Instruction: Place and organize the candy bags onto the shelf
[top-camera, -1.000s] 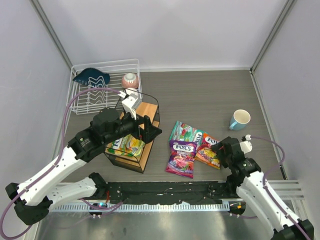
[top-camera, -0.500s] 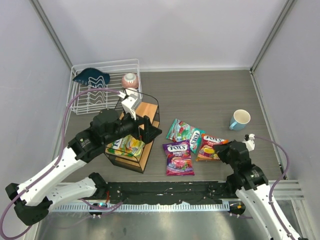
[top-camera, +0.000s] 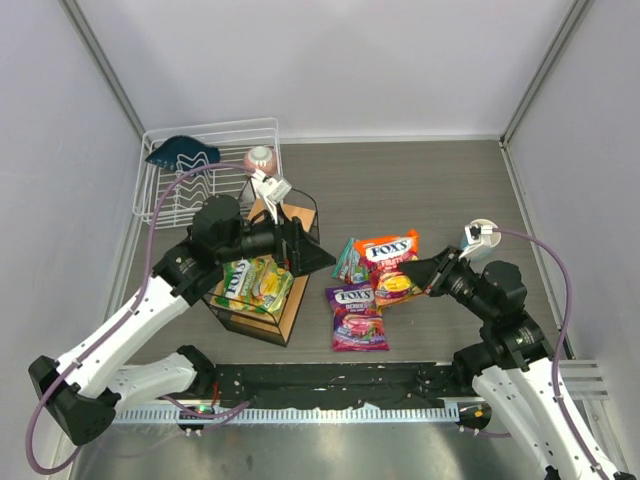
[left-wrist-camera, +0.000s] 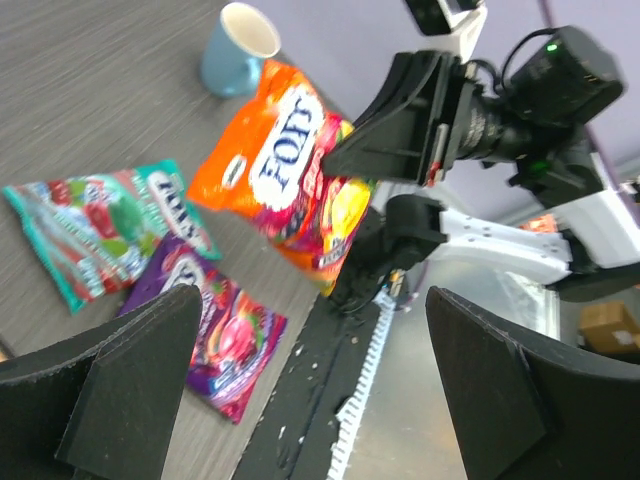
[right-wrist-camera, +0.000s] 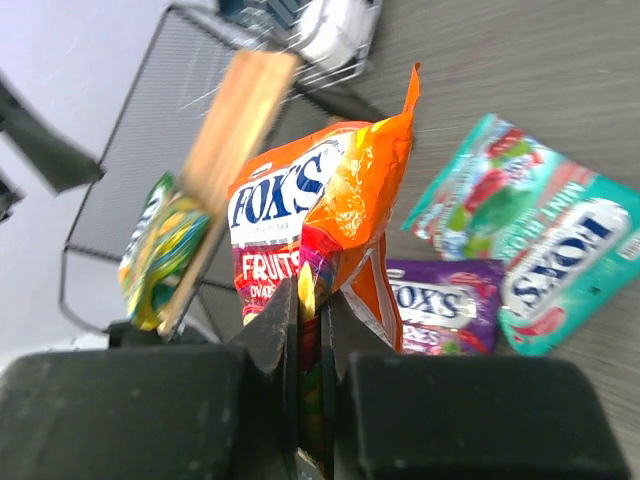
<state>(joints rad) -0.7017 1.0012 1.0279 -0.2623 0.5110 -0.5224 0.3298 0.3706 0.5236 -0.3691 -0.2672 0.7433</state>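
Observation:
My right gripper (top-camera: 420, 276) (right-wrist-camera: 312, 300) is shut on the right edge of the orange-red candy bag (top-camera: 388, 262) (right-wrist-camera: 335, 205) (left-wrist-camera: 280, 165), which hangs above the table. Below it the purple bag (top-camera: 354, 316) (right-wrist-camera: 447, 305) and the teal bag (top-camera: 346, 258) (right-wrist-camera: 530, 235) lie flat. The yellow-green bag (top-camera: 250, 284) (right-wrist-camera: 158, 250) rests on the lower board of the shelf (top-camera: 291, 306). My left gripper (top-camera: 312, 256) (left-wrist-camera: 315, 300) hovers open and empty by the shelf's right side, facing the held bag.
A white wire dish rack (top-camera: 165, 205) holds a dark blue item (top-camera: 182, 152) at the back left, with a pinkish bowl (top-camera: 260, 159) beside it. A blue mug (left-wrist-camera: 236, 45) stands at the right. A black rail (top-camera: 330, 384) runs along the near edge.
My right gripper closed on the orange-red bag and lifted it off the table, up and toward the left. My left gripper swung slightly right, away from the shelf.

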